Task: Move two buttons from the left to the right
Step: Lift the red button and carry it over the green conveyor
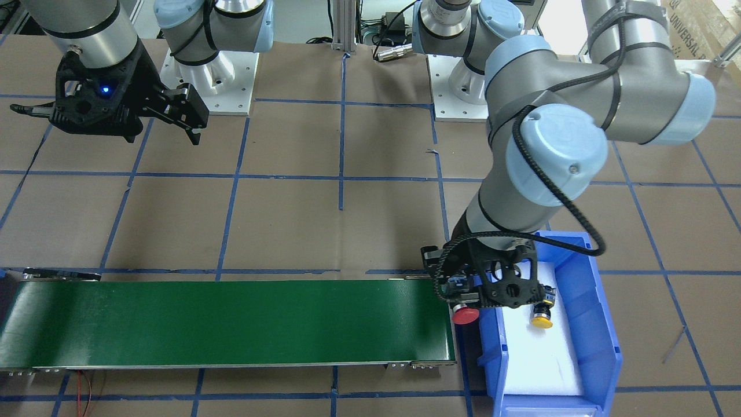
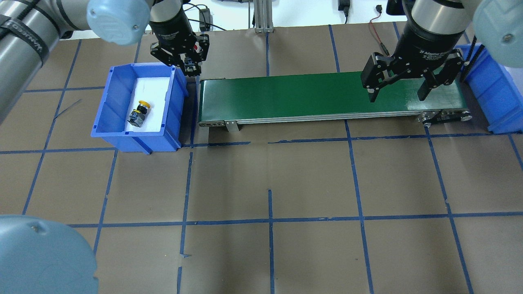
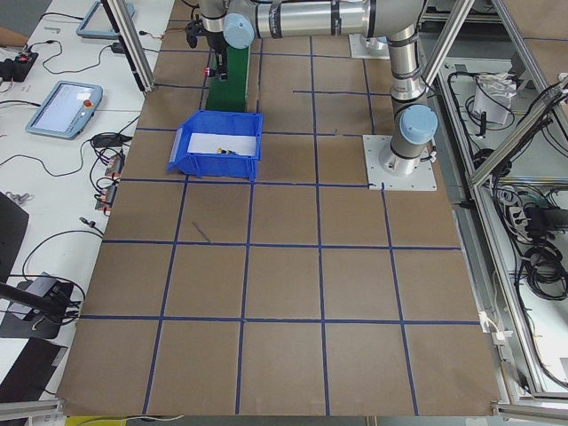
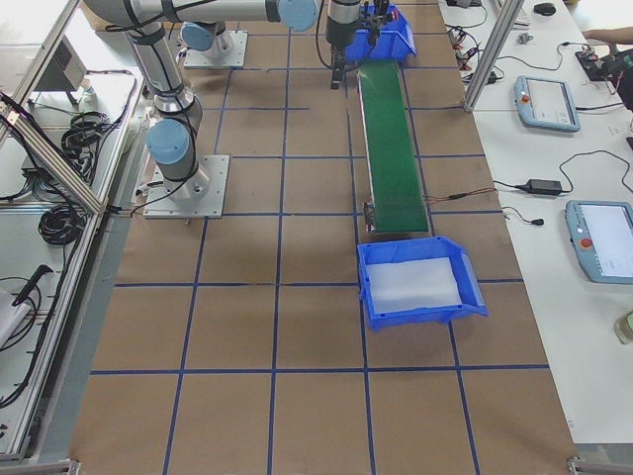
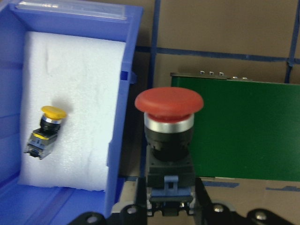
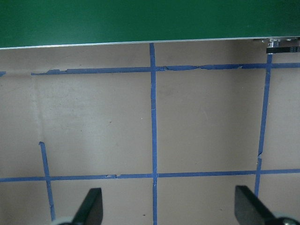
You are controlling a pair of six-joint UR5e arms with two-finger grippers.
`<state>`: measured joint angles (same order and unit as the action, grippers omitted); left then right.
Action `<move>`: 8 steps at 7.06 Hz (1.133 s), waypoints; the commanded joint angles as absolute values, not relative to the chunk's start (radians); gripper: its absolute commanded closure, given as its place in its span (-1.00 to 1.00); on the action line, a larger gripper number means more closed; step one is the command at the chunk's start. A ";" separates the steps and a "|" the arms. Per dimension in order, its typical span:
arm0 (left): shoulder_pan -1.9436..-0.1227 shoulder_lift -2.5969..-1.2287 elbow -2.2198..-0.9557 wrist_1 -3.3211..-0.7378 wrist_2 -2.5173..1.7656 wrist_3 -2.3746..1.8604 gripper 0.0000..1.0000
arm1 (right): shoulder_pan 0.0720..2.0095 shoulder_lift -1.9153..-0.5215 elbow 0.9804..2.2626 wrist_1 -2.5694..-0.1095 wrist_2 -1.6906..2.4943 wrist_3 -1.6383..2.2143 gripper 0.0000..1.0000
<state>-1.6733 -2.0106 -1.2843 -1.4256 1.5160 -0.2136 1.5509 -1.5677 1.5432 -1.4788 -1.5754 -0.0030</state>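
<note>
My left gripper [image 1: 463, 298] is shut on the red mushroom-cap button [image 5: 168, 122] and holds it by its black block body over the gap between the left blue bin [image 2: 116, 94] and the left end of the green conveyor belt [image 2: 306, 96]. The red cap also shows in the front view [image 1: 465, 315]. The yellow button [image 2: 139, 114] lies on its side on the white foam in that bin, and shows in the left wrist view [image 5: 47, 131]. My right gripper [image 2: 398, 92] is open and empty above the table paper beside the belt, toward its right end.
A second blue bin [image 2: 494, 94] with white foam stands past the belt's right end. Brown table paper with blue tape lines [image 6: 152, 117] lies in front of the belt. Both arm bases stand at the table's back edge.
</note>
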 commanded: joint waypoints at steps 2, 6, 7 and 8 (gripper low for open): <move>-1.773 -2.101 -1.287 -1.324 1.496 -0.326 0.34 | 1.551 -1.568 1.543 -1.479 -1.575 -0.003 -1.00; -1.793 -2.183 -1.285 -1.231 1.496 -0.356 0.34 | 1.551 -1.568 1.543 -1.479 -1.575 -0.003 -1.00; -1.793 -2.187 -1.285 -1.218 1.496 -0.356 0.30 | 1.551 -1.568 1.543 -1.479 -1.575 -0.003 -1.00; -1.793 -2.189 -1.285 -1.218 1.499 -0.357 -0.21 | 1.551 -1.568 1.543 -1.479 -1.575 -0.003 -1.00</move>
<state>-1.7930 -2.1835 -1.2856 -1.2258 1.4962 -0.3562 1.5508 -1.5677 1.5432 -1.4788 -1.5754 -0.0030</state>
